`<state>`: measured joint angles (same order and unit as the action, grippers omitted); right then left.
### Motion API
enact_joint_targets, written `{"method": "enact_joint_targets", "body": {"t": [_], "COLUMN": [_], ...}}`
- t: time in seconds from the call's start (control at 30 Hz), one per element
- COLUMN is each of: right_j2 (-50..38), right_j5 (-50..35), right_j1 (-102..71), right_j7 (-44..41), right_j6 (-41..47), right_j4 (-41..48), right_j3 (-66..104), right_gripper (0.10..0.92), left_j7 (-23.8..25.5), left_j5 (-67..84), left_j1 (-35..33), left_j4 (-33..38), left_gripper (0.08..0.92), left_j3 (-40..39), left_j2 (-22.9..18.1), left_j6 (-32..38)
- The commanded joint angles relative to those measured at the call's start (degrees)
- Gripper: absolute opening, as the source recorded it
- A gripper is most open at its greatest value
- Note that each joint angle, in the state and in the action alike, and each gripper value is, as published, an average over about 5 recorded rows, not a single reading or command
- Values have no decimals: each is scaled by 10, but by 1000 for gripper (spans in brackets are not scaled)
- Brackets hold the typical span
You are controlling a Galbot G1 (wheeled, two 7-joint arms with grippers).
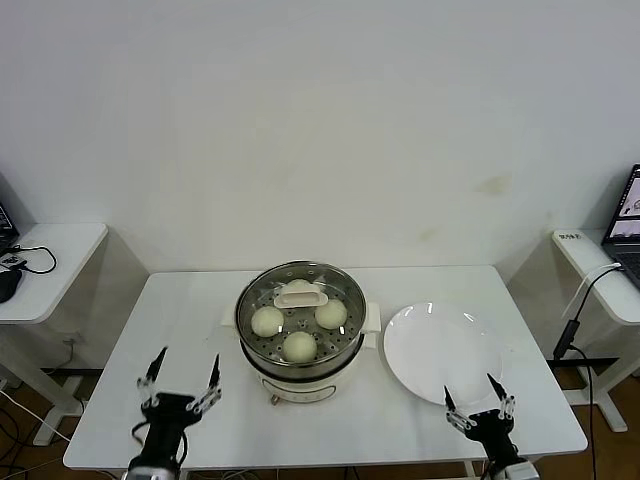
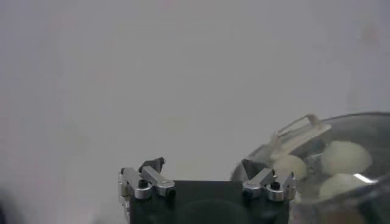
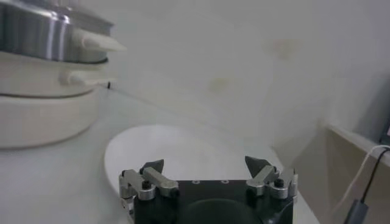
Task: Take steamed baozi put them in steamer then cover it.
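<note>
The steel steamer (image 1: 262,350) stands mid-table on its white base, with the clear glass cover (image 1: 346,292) resting on it, cream handle (image 1: 299,294) on top. Four steamed baozi show through the glass; one (image 1: 300,346) lies nearest the front. In the left wrist view the steamer (image 2: 365,201), cover handle (image 2: 303,129) and baozi (image 2: 345,157) show beside the jaws. My left gripper (image 1: 182,378) hangs open near the table's front left, holding nothing. My right gripper (image 1: 479,399) stands open at the front right, by the plate's near edge. In the right wrist view the steamer (image 3: 36,36) is off to one side.
A bare white plate (image 1: 440,352) lies to the right of the steamer, also seen as the plate (image 3: 177,152) ahead of the right jaws. Side tables flank the main table, the left with cables (image 1: 30,255), the right with a laptop (image 1: 628,215) and a hanging cable (image 1: 575,310).
</note>
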<state>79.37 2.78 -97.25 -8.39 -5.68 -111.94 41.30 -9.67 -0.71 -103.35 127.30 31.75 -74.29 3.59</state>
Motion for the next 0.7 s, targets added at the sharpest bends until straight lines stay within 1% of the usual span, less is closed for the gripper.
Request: {"method": "enact_joint_targets", "body": {"t": [0.03, 0.17, 0.7], "right_j2": [-31, -21, -19], "right_j5": [-73, -65, -64], "right_j1": [-26, -27, -32], "right_j7": [6, 8, 10], "right_j6": [-5, -9, -2], "right_j4": [-28, -24, -27], "right_j3": [-27, -40, -60], "right_gripper": [823, 823, 823], "left_j7": [-4, 12, 9], "left_j5": [130, 113, 114], "left_j1": [-88, -92, -90], "left_j4": [-68, -76, -82], "left_gripper": [823, 823, 823], "left_j3": [46, 54, 62], "left_j2": [-13, -14, -14], "left_j6": [124, 126, 118]}}
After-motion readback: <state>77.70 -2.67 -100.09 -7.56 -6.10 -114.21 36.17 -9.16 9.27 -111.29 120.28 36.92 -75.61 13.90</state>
